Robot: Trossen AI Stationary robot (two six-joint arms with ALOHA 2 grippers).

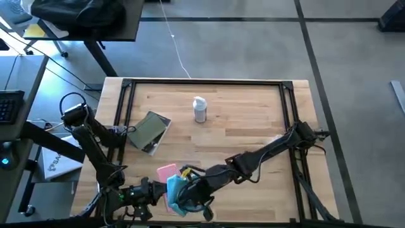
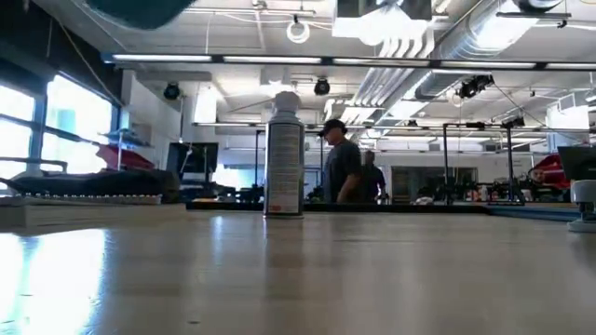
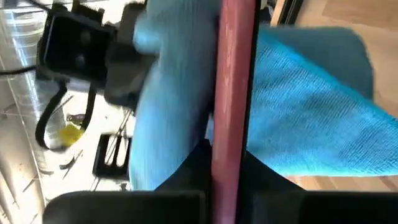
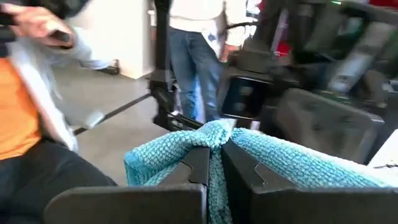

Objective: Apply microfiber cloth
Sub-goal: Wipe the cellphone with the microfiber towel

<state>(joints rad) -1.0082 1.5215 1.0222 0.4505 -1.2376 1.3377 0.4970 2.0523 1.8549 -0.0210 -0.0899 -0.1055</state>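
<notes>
The microfiber cloth [image 1: 176, 190] is at the near edge of the table [image 1: 253, 120], left of centre, bunched between the two grippers and lying against a flat pink item [image 1: 168, 172]. In the right wrist view the cloth [image 4: 273, 163] is a turquoise, textured fold pinched between the two dark fingers [image 4: 200, 163], which are closed tight on it with fabric spilling out to both sides. The right gripper [image 1: 190, 187] reaches in from the right side of the table, its arm crossing diagonally toward the near-left. The left gripper [image 1: 149, 192] sits just left of the cloth at the near edge. In the left wrist view the pink item [image 3: 233, 93] stands edge-on between that gripper's fingers, which appear clamped on it, with the cloth [image 3: 311, 106] draped directly behind and around it. An olive-green pouch [image 1: 150, 131] lies on the left half of the table, farther back, well apart from the cloth. A white spray bottle [image 1: 200, 109] stands upright near the centre of the table toward the far side; in the low view the bottle [image 2: 284, 154] rises from the tabletop, and two persons [image 2: 343, 163] stand in the room behind it. The right wrist view shows another person [image 4: 193, 43] standing beyond the table.
</notes>
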